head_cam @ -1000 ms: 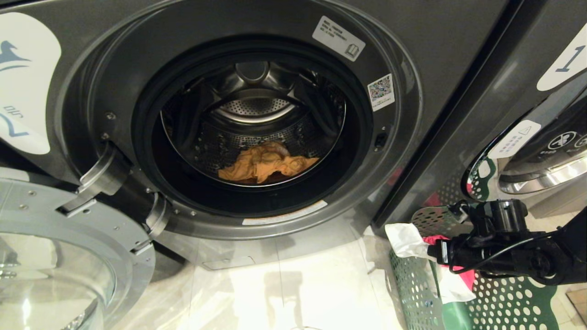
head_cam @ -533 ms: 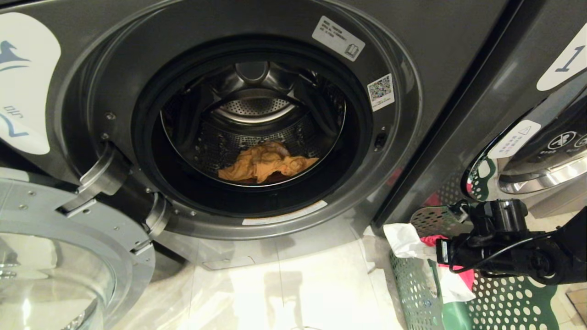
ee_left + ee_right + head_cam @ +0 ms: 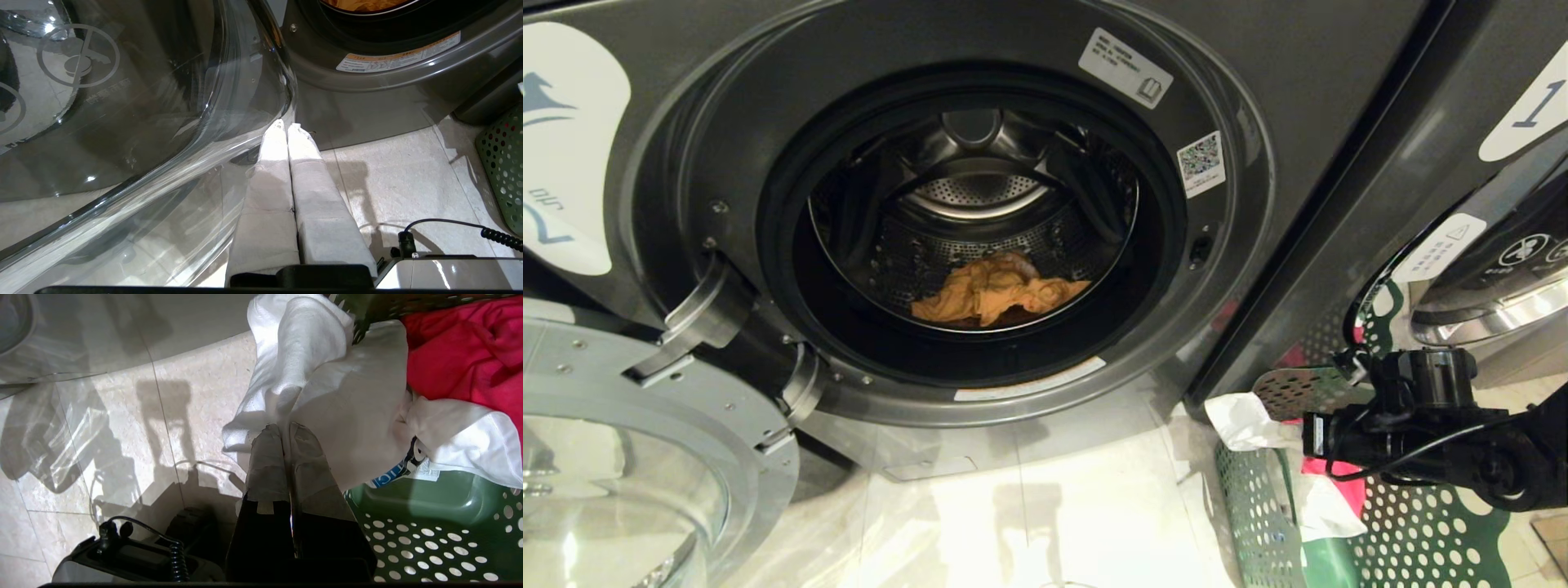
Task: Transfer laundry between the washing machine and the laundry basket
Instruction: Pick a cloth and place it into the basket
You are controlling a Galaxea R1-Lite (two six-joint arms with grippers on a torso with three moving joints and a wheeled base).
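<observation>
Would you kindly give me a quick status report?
Right gripper shut on white garment at green basket rim. Left gripper shut, empty, beside open door. Orange garment in drum. Nothing in the way.

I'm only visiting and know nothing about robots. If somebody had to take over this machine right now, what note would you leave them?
Right gripper: shut on the white garment, at the rim of the green laundry basket.
Left gripper: shut, empty, parked low beside the open glass door.
Things: red-pink garment lies in the basket; orange-yellow garment lies in the drum of the washing machine.
Done: white garment gripped.
Left: judging by the open washer, carry it to the drum, then the red-pink one.
</observation>
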